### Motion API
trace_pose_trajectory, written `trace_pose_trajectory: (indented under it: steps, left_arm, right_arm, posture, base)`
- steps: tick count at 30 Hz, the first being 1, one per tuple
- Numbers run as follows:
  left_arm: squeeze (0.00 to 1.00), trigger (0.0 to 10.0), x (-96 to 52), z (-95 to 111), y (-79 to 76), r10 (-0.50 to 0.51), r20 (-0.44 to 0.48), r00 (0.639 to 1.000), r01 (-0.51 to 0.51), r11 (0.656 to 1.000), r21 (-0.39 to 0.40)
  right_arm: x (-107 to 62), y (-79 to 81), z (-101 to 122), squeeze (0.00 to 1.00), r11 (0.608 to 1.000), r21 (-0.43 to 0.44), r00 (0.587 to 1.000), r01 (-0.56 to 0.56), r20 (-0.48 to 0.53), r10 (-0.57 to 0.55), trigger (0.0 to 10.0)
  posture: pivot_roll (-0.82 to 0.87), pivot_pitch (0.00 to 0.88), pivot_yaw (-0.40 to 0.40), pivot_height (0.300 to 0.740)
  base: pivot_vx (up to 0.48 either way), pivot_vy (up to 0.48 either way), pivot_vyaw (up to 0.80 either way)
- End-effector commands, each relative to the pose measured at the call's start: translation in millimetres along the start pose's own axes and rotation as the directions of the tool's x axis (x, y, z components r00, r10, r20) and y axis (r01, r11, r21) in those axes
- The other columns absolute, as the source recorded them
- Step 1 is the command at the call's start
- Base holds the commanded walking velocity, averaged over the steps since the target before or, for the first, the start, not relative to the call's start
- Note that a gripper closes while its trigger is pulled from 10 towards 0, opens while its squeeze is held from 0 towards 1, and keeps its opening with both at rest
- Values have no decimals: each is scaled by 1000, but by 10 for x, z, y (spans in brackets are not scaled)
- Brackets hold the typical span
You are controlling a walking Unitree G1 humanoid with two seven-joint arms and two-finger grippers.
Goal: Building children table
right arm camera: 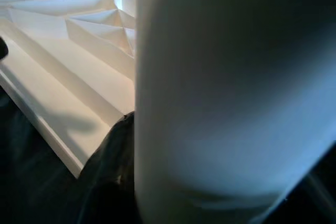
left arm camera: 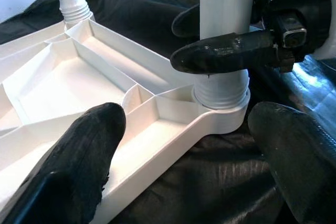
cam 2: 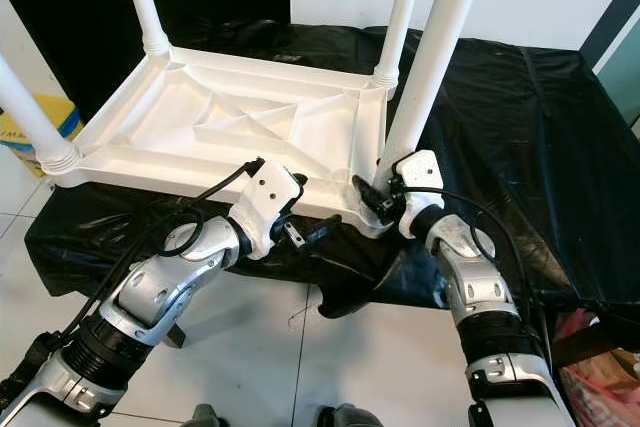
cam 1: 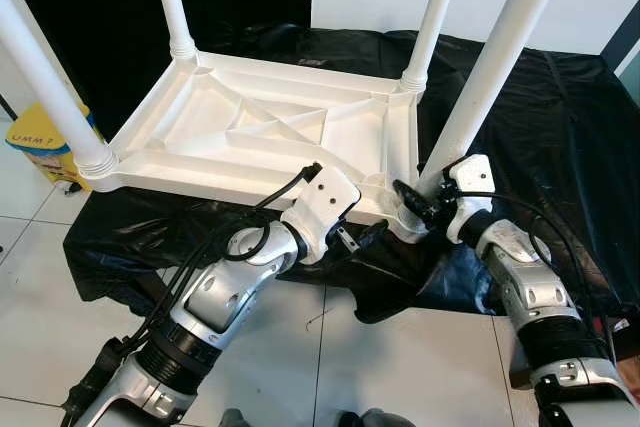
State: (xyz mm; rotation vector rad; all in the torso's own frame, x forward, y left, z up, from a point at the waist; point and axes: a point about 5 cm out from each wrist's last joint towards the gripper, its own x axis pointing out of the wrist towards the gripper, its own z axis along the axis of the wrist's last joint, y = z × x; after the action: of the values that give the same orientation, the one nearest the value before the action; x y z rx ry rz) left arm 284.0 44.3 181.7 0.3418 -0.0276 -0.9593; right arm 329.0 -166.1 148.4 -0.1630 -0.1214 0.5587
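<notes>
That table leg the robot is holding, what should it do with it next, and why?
Probably keep twisting the table leg tighter. The right claw is shut on its base, where it sits in the corner socket of the upside-down tabletop. The left claw is open by that corner.

Tabletop (cam 1: 270, 132) upside down on cloth (cam 1: 560, 117); 4 legs (cam 1: 495, 57) upright.

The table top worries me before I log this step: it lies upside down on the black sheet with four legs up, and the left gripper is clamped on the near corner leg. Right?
Not quite: the right gripper is clamped on that near corner leg, as the left wrist view shows. The left gripper is open beside the table top. The rest stands.
</notes>
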Motion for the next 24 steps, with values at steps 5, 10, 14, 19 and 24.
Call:
trace_pose_trajectory:
  steps: [5, 10, 14, 19, 24]
  left_arm:
    - [0, 10000, 22, 1, -26, -31, 10, 999, 30, 998, 60]
    - [0, 10000, 69, -19, 13, 16, 17, 1000, -17, 1000, 16]
    - [0, 10000, 99, -66, 21, 42, 13, 999, -42, 998, -44]
    - [0, 10000, 95, -132, -30, 32, 22, 999, -30, 997, -69]
    - [0, 10000, 85, -185, -138, -20, 36, 999, 22, 998, -58]
  right_arm:
    - [-105, 23, -202, 0, 1000, 21, 996, -14, -91, 16, 0]
    - [-117, -27, -253, 0, 996, 24, 991, 82, -107, -79, 10000]
    - [-125, -33, -292, 0, 981, 36, 976, 190, -119, -184, 10000]
    - [-132, 23, -351, 0, 921, 77, 916, 383, -158, -368, 10000]
    - [-83, 213, -391, 0, 842, 111, 842, 528, -194, -502, 10000]
  posture:
    - [2, 110, -51, 740]
    - [-9, 111, -42, 740]
    - [-13, 112, -42, 740]
    - [-17, 117, -43, 740]
    - [-19, 120, -47, 740]
  base:
    - [0, 0, 0]
    - [0, 0, 0]
    - [0, 0, 0]
    - [0, 0, 0]
    - [0, 0, 0]
